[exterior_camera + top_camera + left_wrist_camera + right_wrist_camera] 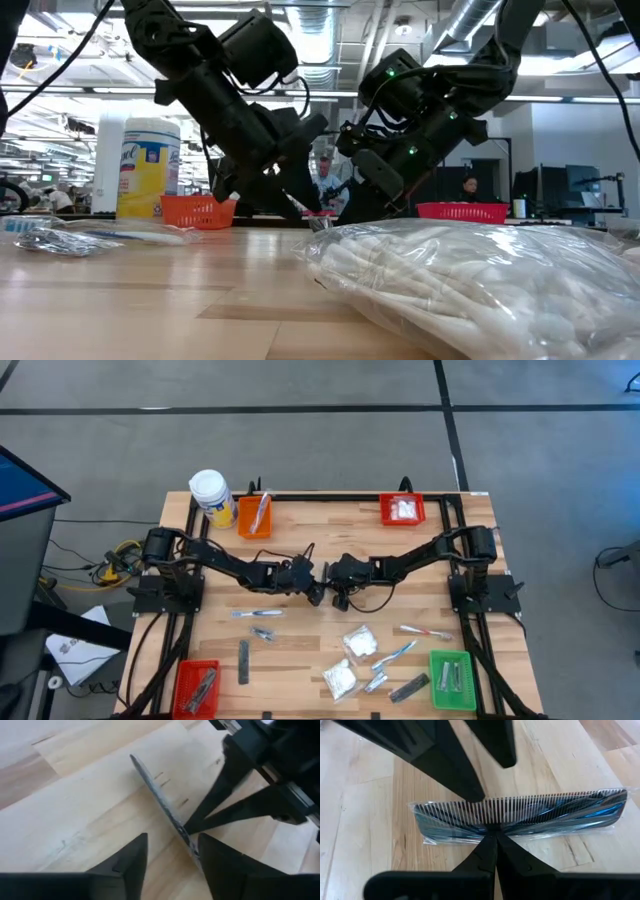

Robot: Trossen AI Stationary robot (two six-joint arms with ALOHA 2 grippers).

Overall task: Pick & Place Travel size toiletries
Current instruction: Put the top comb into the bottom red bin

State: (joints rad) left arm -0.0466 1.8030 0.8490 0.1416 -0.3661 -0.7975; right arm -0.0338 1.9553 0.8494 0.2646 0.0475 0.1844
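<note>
A: Where was the comb?
B: At the middle of the frame in the high view, between the two arms. The wrapped dark comb (520, 815) stood on edge above the wooden surface (300, 620), its long axis running across the right wrist picture, teeth pointing toward the upper edge.
A: Who had it?
B: The right gripper (492, 834) was pinched closed on its spine. The left gripper (172, 851) sat just beside it with its fingers parted around the comb's thin edge, not pressing it.
A: And the count of things lying loose?
B: In the lower half of the high view, two white puffy packets (359, 641), two dark flat bars (243, 661), and about four slim toothbrushes (256, 614). Four bins: one orange (254, 517), two red (402, 510), one green (452, 680). One yellow jar (212, 497) at upper left.
</note>
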